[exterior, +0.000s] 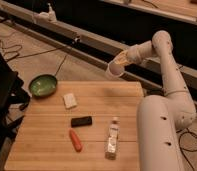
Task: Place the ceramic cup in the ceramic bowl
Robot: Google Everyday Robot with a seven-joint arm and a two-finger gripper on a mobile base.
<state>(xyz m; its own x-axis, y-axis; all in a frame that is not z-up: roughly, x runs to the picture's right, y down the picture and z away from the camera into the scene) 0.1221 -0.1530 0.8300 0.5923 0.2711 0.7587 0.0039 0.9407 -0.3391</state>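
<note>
The white ceramic cup (113, 70) hangs in the air above the back part of the wooden table (47, 150), tilted, held by my gripper (120, 62). The gripper is shut on the cup's upper part, at the end of the white arm (159, 47) that reaches in from the right. The ceramic bowl (43, 85), green inside with a dark rim, sits at the table's far left corner, well to the left of the cup and lower.
On the table lie a small white block (69, 100), a black flat object (81, 121), an orange carrot-like item (75, 140) and a clear plastic bottle (112, 138) on its side. My white base (159, 135) stands at the table's right edge. Cables run across the floor behind.
</note>
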